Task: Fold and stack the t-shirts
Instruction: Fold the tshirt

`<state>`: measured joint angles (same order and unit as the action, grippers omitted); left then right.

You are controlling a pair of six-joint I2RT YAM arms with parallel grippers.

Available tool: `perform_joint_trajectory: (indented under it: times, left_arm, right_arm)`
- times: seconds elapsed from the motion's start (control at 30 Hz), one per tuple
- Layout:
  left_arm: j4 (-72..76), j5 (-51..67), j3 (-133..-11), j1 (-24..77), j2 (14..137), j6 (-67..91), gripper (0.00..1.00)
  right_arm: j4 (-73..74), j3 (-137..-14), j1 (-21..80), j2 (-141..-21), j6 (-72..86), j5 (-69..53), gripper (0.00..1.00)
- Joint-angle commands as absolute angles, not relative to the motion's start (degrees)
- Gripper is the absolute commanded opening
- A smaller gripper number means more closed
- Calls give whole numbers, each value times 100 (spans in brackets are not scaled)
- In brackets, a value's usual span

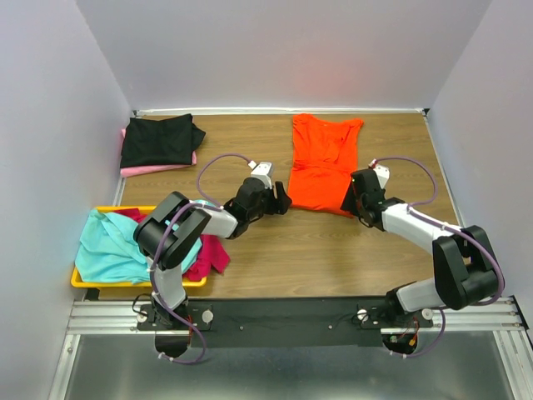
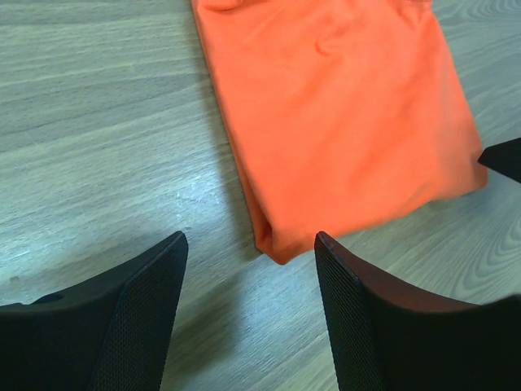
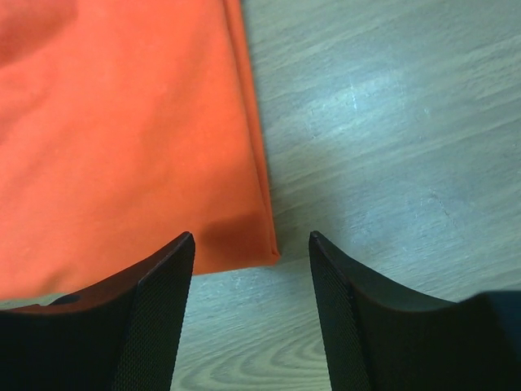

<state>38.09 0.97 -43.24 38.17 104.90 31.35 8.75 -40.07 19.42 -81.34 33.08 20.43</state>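
Five shirts showed: one orange shirt (image 1: 323,162), one black shirt (image 1: 158,140), one pink shirt (image 1: 158,169), one teal shirt (image 1: 108,250) and one magenta shirt (image 1: 212,254); the heap possibly hid more. One tray (image 1: 117,283) sat on one worktop (image 1: 333,250). There were two pincers: left pincer (image 1: 279,200), right pincer (image 1: 360,198).

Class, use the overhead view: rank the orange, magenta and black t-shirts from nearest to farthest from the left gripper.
Measured from the left gripper:
1. orange t-shirt: just to its right, mid-table.
2. magenta t-shirt: to its left and nearer the arm bases, spilling from the yellow tray.
3. black t-shirt: far-left corner of the table.
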Motion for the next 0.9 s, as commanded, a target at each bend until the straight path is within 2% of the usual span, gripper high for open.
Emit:
perform_joint_trajectory:
  times: [0.0, 0.33, 0.47, 0.57, 0.7, 0.87]
  left_arm:
    - [4043, 228, -4280, 3867, 10415, 3173, 71]
    - [4061, 229, -4298, 3893, 10433, 3191, 70]
    - [4069, 193, -4315, 3894, 10468, 3199, 70]
    - [4069, 176, -4350, 3894, 10564, 3199, 69]
    - [4069, 176, -4386, 3902, 10635, 3217, 66]
    - [4052, 167, -4438, 3937, 10687, 3217, 65]
  right_arm:
    - [984, -3850, 1951, -8016, 3445, 1951, 64]
    - [967, -3639, 1942, -8218, 3586, 1670, 54]
    - [976, -3604, 1951, -8288, 3586, 1722, 46]
    - [967, -3612, 1951, -8393, 3577, 1740, 34]
    - [967, -3647, 1951, -8525, 3568, 1696, 26]
    - [949, -3700, 1951, -8596, 3525, 1626, 21]
